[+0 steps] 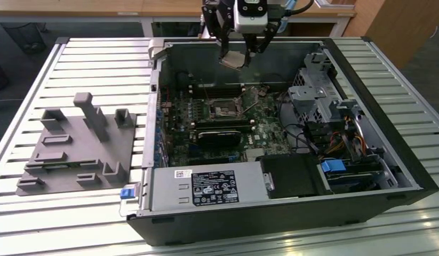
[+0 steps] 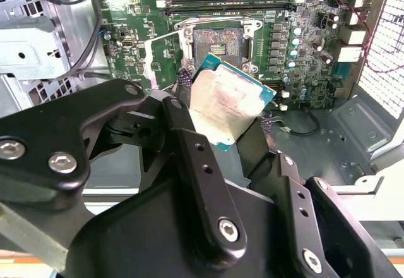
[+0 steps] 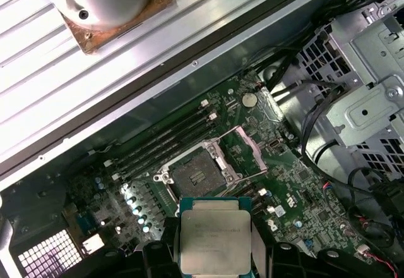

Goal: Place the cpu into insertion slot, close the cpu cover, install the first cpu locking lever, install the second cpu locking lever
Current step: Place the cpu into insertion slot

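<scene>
Exterior view: tool [image 1: 238, 53] is clenching cpu [image 1: 231, 60] by its edges, hanging well above slot [image 1: 223, 109]; cpu is tilting, likely needing levelling and squaring.

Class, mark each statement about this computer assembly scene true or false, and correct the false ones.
1. The gripper holds the cpu. True.
2. The cpu sits in the insertion slot. False: it is held above the board, and the slot is empty.
3. The cpu cover is shut over the slot. False: it stands swung open beside the slot.
4. A grey fixture lies on the exterior view's left of the case. True.
</scene>
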